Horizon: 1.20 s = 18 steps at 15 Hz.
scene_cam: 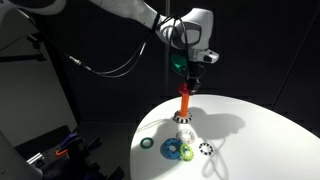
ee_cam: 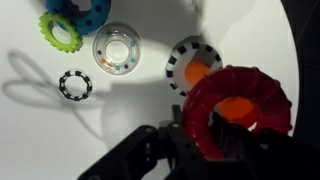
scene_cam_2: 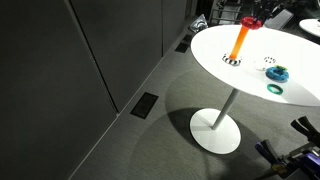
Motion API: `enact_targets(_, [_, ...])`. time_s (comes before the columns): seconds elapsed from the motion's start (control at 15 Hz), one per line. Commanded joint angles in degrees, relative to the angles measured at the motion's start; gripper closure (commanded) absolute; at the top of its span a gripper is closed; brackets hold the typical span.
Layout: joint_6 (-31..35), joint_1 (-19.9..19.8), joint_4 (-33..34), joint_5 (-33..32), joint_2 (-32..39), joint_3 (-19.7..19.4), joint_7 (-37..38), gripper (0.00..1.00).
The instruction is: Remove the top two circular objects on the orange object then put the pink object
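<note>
orange peg (scene_cam: 184, 104) stripped, gear ring (ee_cam: 75, 85) and clear ring (ee_cam: 117, 48) on surface (scene_cam: 262, 140). end effector (scene_cam: 189, 73) clamped on pink ring (ee_cam: 258, 92), centred over peg tip. left: lower, release.

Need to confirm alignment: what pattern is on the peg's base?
Black-and-white stripes ring the base, clearest in wrist view.

Table (ee_cam: 250, 30): white. Orange peg (scene_cam: 185, 100) stands on a base (ee_cam: 190, 65) striped black and white. Pink-red ring (ee_cam: 240, 110) is at the peg's top, with orange showing through its hole. Near the peg's base:
- clear ring (ee_cam: 117, 48)
- gear ring (ee_cam: 74, 85), black-and-white
- toothed gear (ee_cam: 60, 35), lime green
- blue ring (ee_cam: 80, 10)
- dark green ring (scene_cam: 147, 143)
</note>
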Motion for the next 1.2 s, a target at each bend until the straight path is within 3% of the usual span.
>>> enact_targets(0.0, [-2.97, 0.3, 3.68, -0.84, 2.02, -0.43, 1.82, 0.88])
enact_targets(0.73, [-10.14, 0.04, 7.68, -0.42, 2.98, -0.08, 1.47, 0.89])
enact_targets(1.13, [-10.03, 0.29, 8.78, -0.77, 3.49, -0.2, 1.73, 0.89])
